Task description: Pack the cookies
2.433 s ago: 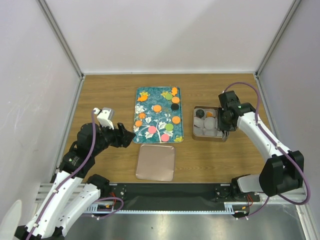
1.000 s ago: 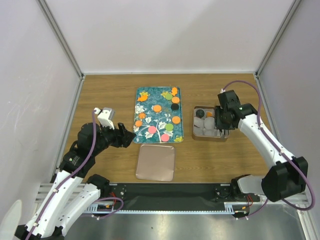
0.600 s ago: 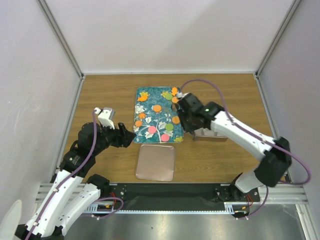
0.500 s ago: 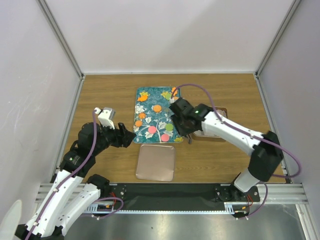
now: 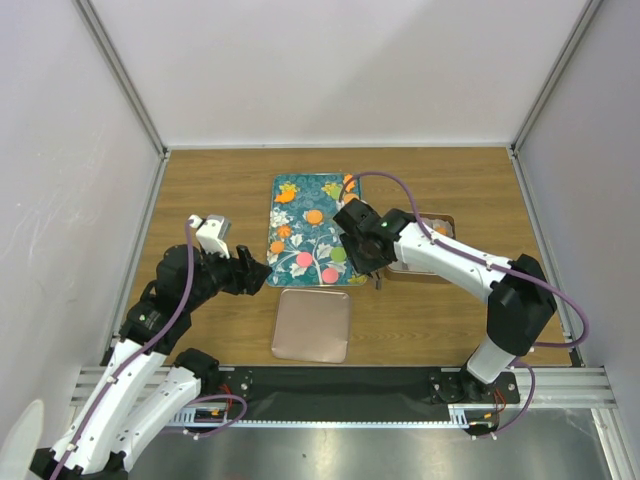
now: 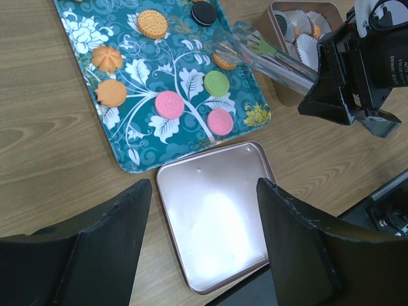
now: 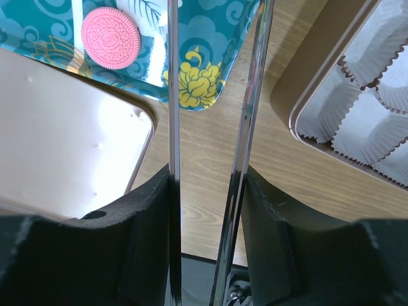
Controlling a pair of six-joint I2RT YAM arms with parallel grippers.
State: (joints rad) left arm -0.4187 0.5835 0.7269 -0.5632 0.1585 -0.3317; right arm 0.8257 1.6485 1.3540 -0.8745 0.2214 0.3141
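Round cookies lie on the teal flowered tray [image 5: 296, 205]: several orange ones [image 5: 314, 216], two pink ones [image 6: 169, 104] [image 6: 220, 121], a green one [image 6: 217, 83] and a black one [image 6: 204, 11]. My right gripper [image 5: 366, 252] is shut on clear plastic tongs [image 6: 271, 58] [image 7: 172, 95] over the tray's right edge. The tong tips reach over an orange cookie [image 6: 223, 62]. One pink cookie [image 7: 110, 36] shows left of the tong blades. My left gripper [image 5: 255, 272] [image 6: 203, 191] is open and empty, left of the tray's near corner.
A rose-gold tin [image 5: 441, 226] [image 7: 305, 95] with white paper cups [image 7: 376, 127] stands right of the tray, partly behind my right arm. Its lid [image 5: 312, 325] [image 6: 213, 213] lies flat in front of the tray.
My right arm has swung left from over the tin to the tray's right edge, carrying the tongs. The left arm has not moved.
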